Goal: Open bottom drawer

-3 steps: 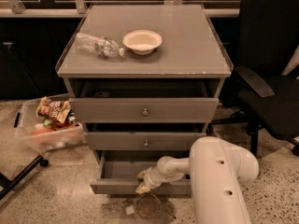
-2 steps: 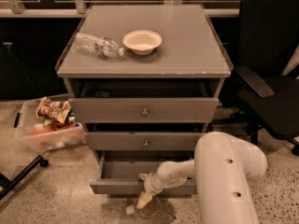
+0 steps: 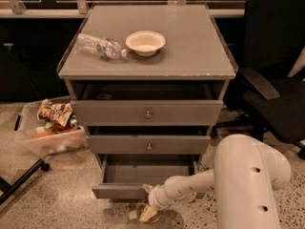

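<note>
The bottom drawer (image 3: 119, 191) of the grey cabinet (image 3: 190, 46) stands pulled out, and its plain grey tray (image 3: 147, 173) shows. Its knob is hidden behind my arm. My gripper (image 3: 147, 213) is at the end of the white arm (image 3: 248, 180), low in front of the drawer front's middle, just below its lower edge and close to the floor. The mid-sized drawer (image 3: 148, 144) stands partly out. The tallest top drawer (image 3: 147, 112) stands slightly out.
A plastic bottle (image 3: 100, 46) lies beside a white bowl (image 3: 145, 42) on the cabinet top. A clear bin of snacks (image 3: 50, 135) sits on the floor at the left, with a black stand leg (image 3: 19, 182) before it. A black office chair (image 3: 276, 80) stands at the right.
My gripper has risen a little and moved back from the drawer front, near the floor. The bottom drawer stays pulled out about as far as before.
</note>
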Available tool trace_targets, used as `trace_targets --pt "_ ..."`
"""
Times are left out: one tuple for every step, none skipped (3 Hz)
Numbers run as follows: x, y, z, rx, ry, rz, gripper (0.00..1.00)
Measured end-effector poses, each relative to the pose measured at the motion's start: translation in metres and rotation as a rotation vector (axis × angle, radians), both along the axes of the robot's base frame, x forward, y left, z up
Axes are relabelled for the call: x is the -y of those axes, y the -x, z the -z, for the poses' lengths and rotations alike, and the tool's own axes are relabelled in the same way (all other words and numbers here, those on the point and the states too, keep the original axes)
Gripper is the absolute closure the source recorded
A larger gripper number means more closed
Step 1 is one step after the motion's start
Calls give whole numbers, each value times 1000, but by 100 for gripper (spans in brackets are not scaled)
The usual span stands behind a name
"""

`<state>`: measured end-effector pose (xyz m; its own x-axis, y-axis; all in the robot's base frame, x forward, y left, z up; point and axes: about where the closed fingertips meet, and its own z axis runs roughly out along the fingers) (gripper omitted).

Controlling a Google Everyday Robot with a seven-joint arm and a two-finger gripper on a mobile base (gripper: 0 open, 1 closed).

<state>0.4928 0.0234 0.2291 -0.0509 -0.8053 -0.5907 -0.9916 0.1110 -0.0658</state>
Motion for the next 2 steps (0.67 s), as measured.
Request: trace_targets --pt "6 3 -17 96 -9 57 42" --pt "17 -10 -29 198 -15 138 65"
